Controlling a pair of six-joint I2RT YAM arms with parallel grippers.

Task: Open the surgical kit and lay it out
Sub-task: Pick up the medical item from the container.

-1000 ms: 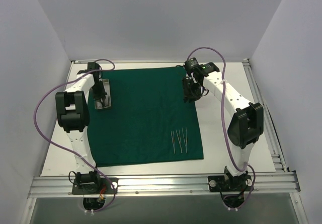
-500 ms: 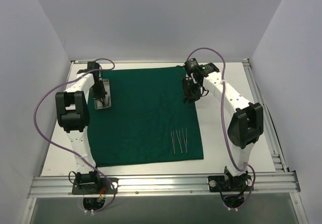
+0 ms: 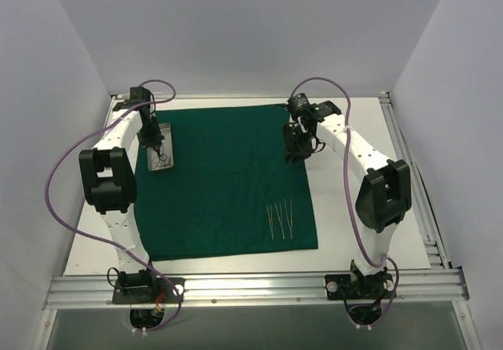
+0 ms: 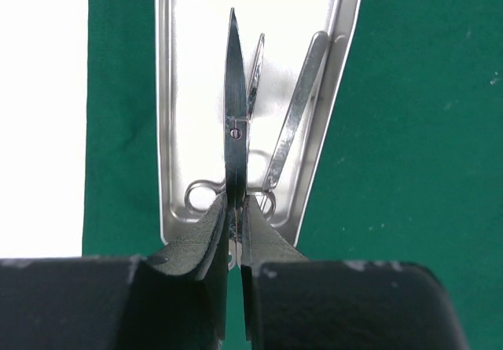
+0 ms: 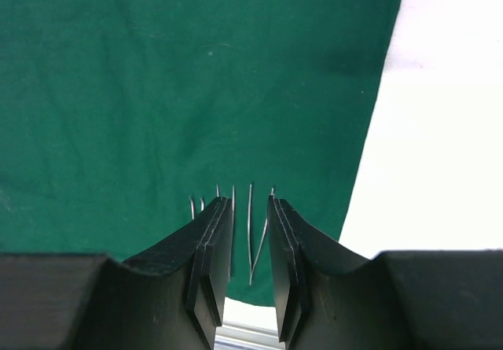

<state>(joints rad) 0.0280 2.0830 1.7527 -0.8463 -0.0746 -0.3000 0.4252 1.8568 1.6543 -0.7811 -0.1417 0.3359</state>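
The dark green cloth wrap lies spread flat on the white desk. The metal tray sits on its far-left corner, and a row of slim steel tweezers lies near its near-right corner.

The left gripper has changed most. A second ago it sat low in the tray with its jaws wider; now it is clamped on the scissors, pinching them just below the pivot screw. The scissors are seen flat side on, their blades pointing away from the wrist camera. From above, the left wrist has drawn up and back toward the far edge, and the elbow has swung slightly outward. Another ring-handled instrument lies in the tray behind the held scissors, but the left wrist view does not show what kind it is.

The right gripper has barely moved. It hangs over the cloth's far-right part, well apart from the tweezers, with its jaws a narrow gap apart and nothing between them.
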